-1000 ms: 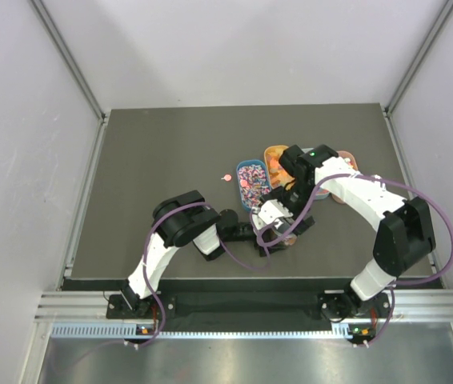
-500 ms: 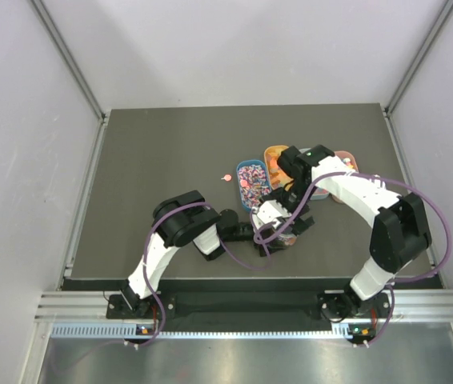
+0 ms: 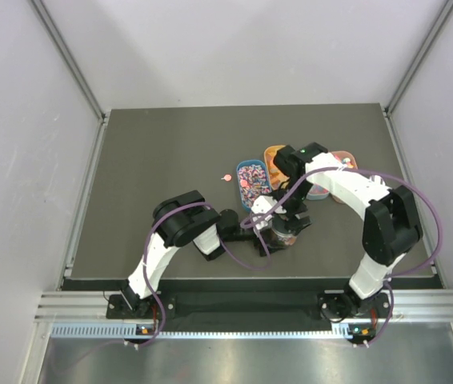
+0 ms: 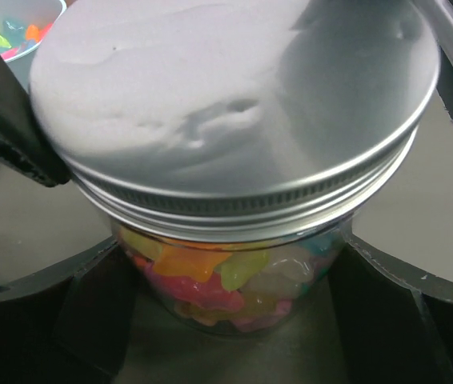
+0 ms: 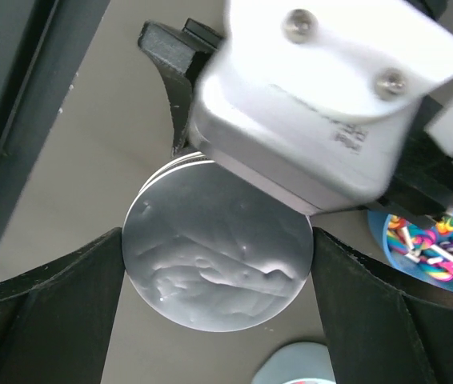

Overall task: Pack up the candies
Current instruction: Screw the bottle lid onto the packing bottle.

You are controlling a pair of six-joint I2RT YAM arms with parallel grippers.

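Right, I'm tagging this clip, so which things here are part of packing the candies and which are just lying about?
Part of the job: clear glass jar full of colourful candies; its silver metal lid; blue oval tray of tiny mixed sweets; orange oval tray.
Lying about: one small pink sweet loose on the dark table; pinkish tray at the far right, partly hidden.

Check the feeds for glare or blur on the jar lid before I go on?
Left wrist: the lid mirrors soft grey blotches, no hard glare; the candies below are slightly soft. Right wrist: lid sharp, a white housing covers its top edge. Top external: evenly lit, but the jar is tiny under the arms.
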